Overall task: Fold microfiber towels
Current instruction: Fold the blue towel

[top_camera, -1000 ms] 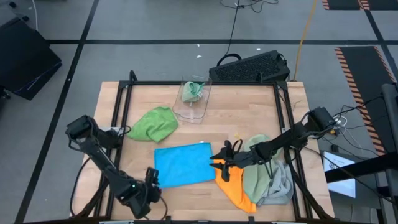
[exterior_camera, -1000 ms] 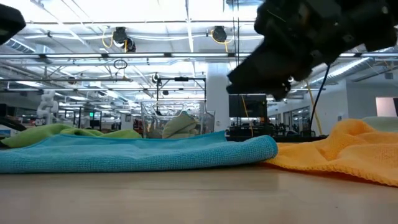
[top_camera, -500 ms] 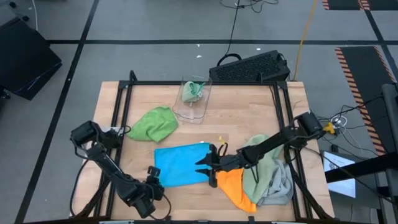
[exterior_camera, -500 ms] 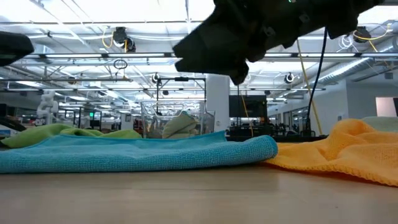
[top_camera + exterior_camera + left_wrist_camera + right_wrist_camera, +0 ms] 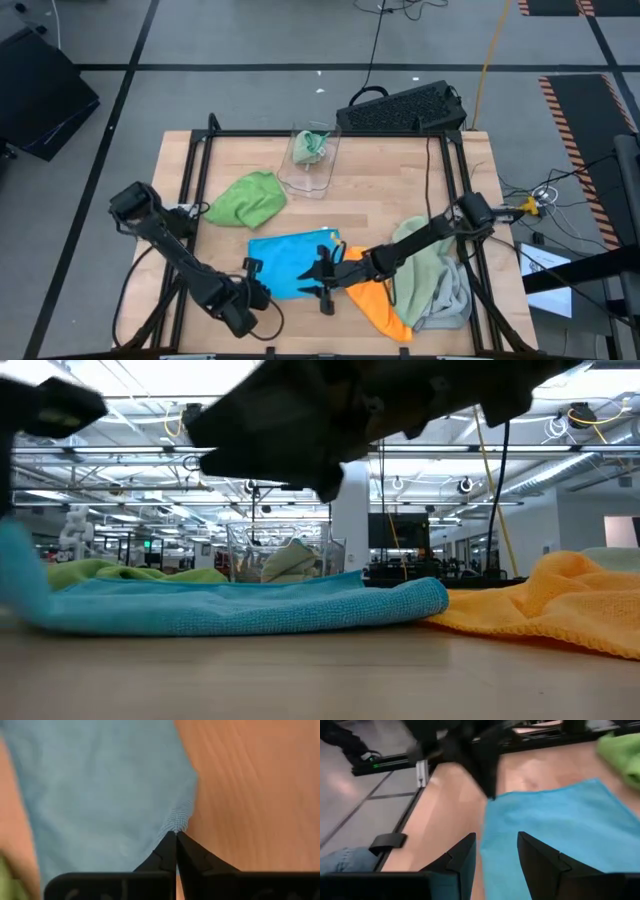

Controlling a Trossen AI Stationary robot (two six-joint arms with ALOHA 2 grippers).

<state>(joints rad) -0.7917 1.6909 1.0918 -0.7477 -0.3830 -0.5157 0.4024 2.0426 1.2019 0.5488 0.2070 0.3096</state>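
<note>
Blue microfiber towel (image 5: 293, 263) lies spread flat near the front middle of the wooden table (image 5: 390, 190), its longer sides running across the table from left to right. The left gripper (image 5: 250, 272) has its fingers pinched tight on the towel's front-left corner; the left wrist view shows the two dark fingertips (image 5: 176, 851) closed together with a small peak of blue cloth caught between them, and the low view shows that corner lifted off the wood. The right gripper (image 5: 322, 278) hovers over the middle of the towel's front part, fingers parted and holding nothing, with blue cloth directly ahead of them in its own wrist view. So only the left arm is at a near corner of the front edge, and the rest of the towel lies away from both grippers toward the back of the table; a fold would likely carry that front edge backward over the cloth.

Just right of the blue towel, touching its edge, is the orange towel (image 5: 378, 304), and beside that a crumpled sage green towel (image 5: 418, 268) over a light grey towel (image 5: 455, 295). A bright green towel (image 5: 248, 199) sits crumpled toward the back left, well apart. A clear plastic bin (image 5: 311, 160) near the back edge holds a pale green cloth.

No writing or brand marks can be read anywhere.
</note>
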